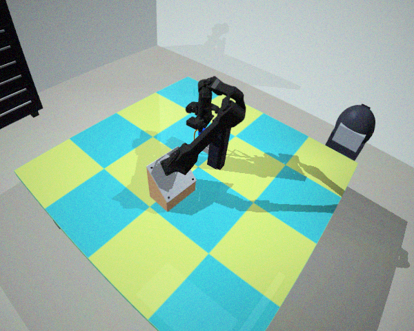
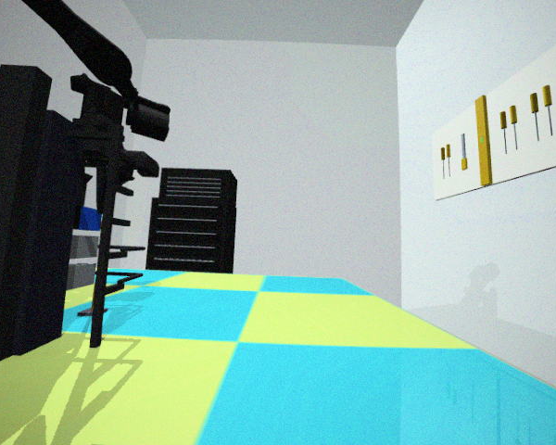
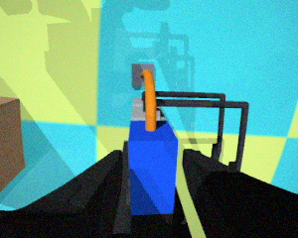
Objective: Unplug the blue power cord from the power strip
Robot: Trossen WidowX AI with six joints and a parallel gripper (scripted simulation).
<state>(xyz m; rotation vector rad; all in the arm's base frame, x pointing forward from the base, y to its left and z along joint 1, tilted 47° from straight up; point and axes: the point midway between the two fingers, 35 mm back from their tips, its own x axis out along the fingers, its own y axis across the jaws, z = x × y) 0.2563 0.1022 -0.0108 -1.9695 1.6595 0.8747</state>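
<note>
The blue plug (image 1: 201, 132) (image 2: 89, 219) (image 3: 153, 174) sits on top of the upright white and grey power strip (image 1: 205, 149) (image 2: 84, 247) (image 3: 138, 111). An orange cord (image 1: 194, 136) (image 3: 150, 101) comes out of the plug and curves away past the strip. My gripper (image 3: 152, 157) points down over the plug, with one finger on each side of it. The fingers are part open, and a narrow gap shows between the plug and the right finger in the wrist view. The contact of plug and strip is partly hidden by the fingers and the dark posts.
A tall dark block (image 1: 218, 149) (image 2: 29, 215) stands right beside the strip. A thin black rack (image 2: 107, 230) (image 3: 199, 104) with several hooks stands close by. The brown box (image 1: 180, 196) (image 3: 5, 144) with a sloped grey top carries my arm's base.
</note>
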